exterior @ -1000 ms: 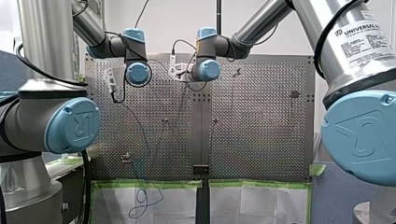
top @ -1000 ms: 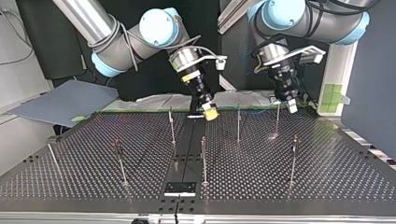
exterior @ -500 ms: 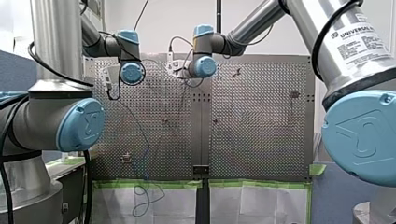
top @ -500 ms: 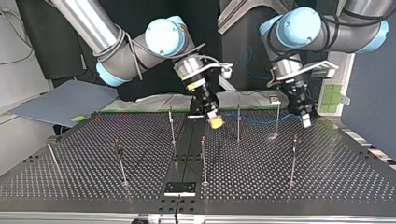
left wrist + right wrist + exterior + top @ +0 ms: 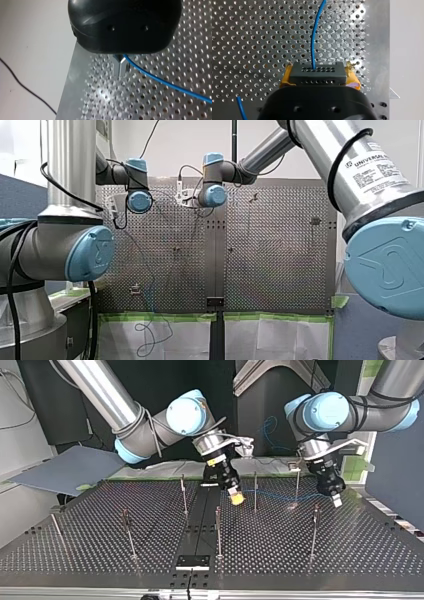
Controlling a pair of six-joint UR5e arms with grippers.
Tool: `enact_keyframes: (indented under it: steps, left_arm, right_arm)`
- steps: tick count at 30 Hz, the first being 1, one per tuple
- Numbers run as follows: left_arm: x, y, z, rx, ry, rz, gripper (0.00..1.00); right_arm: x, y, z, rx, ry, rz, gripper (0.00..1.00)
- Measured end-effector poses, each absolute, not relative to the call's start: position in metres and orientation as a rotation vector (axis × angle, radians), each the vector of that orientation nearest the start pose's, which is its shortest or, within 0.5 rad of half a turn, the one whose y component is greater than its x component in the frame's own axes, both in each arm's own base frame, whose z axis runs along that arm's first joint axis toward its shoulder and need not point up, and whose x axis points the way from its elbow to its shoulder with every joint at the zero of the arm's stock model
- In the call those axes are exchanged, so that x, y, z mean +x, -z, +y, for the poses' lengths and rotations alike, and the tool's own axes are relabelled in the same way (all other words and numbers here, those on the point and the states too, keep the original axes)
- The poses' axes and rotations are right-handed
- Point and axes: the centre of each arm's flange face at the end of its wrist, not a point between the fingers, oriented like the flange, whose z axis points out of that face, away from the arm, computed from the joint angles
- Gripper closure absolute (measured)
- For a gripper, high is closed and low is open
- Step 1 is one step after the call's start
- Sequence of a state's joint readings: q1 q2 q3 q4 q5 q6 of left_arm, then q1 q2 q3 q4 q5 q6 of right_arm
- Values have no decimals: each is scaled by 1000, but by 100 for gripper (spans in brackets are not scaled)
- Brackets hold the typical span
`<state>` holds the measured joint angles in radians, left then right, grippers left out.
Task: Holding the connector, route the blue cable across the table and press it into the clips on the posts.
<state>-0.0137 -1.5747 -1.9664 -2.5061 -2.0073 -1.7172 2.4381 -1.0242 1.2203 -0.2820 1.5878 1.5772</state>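
- My right gripper (image 5: pixel 319 75) is clenched on the connector (image 5: pixel 315 71), a dark block with rows of small holes, squeezed between its yellow pads (image 5: pixel 353 81).
- The blue cable (image 5: pixel 313 37) leaves the connector's face and runs ahead of that gripper, over the perforated table (image 5: pixel 249 37).
- My left gripper (image 5: pixel 121 66) grasps this cable between its metal fingertips. From there the cable slants away to one side above the table.
- In the top view, my right gripper hangs just toward 4 o'clock from the view's centre. My left gripper hangs at 3 o'clock from it, well apart, and both are clear of the table.
- Between them the cable stretches roughly level, crossing a near post (image 5: pixel 255 492) and a farther post (image 5: pixel 297 487), both at 3 o'clock from the connector. I cannot tell whether it sits in either clip.
- In the front view, slack cable lies looped at 7 o'clock, on a pale sheet (image 5: pixel 260 335) below the table's edge.
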Motion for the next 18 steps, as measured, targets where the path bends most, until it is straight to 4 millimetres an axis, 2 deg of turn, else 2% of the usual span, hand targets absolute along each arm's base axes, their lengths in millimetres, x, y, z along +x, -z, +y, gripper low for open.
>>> enact_keyframes:
  steps: [7,18]
  left_arm:
    - [482,-361,-76,-457,-157,1258,100]
    - [501,-363,-73,-414,-98,1245,100]
  right_arm:
    - [633,-357,-367,1708,-1875,-654,100]
    - [642,-358,-377,1696,-1880,-652,100]
